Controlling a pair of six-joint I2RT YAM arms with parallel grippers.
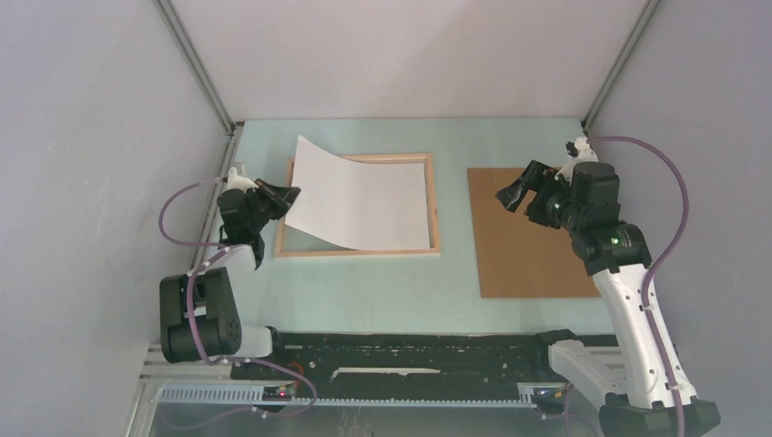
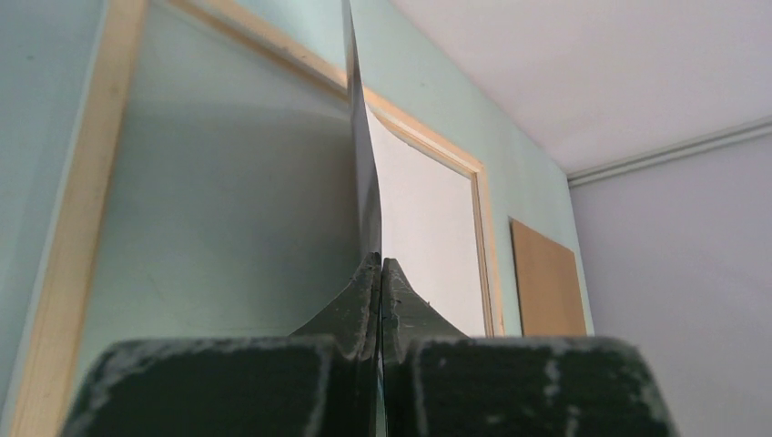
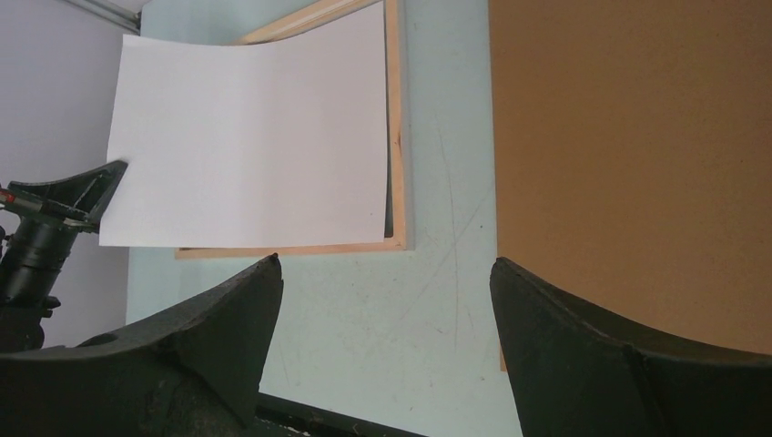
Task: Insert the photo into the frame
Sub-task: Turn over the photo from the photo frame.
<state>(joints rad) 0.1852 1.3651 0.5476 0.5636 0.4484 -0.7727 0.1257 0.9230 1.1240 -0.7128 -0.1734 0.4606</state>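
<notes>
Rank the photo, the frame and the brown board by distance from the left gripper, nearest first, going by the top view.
1. Photo: left edge pinched in the left gripper.
2. Frame: flat beneath the photo, just right of the gripper.
3. Brown board: far right side of the table.

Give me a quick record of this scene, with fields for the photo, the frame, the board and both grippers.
frame: flat on the table, pale wood face up
photo: white side up, bowed, left edge lifted, right part lying inside the frame
board: brown, flat on the table, right of the frame, apart from it
left gripper: shut on the photo's left edge
right gripper: open, empty, over the board's left edge
</notes>
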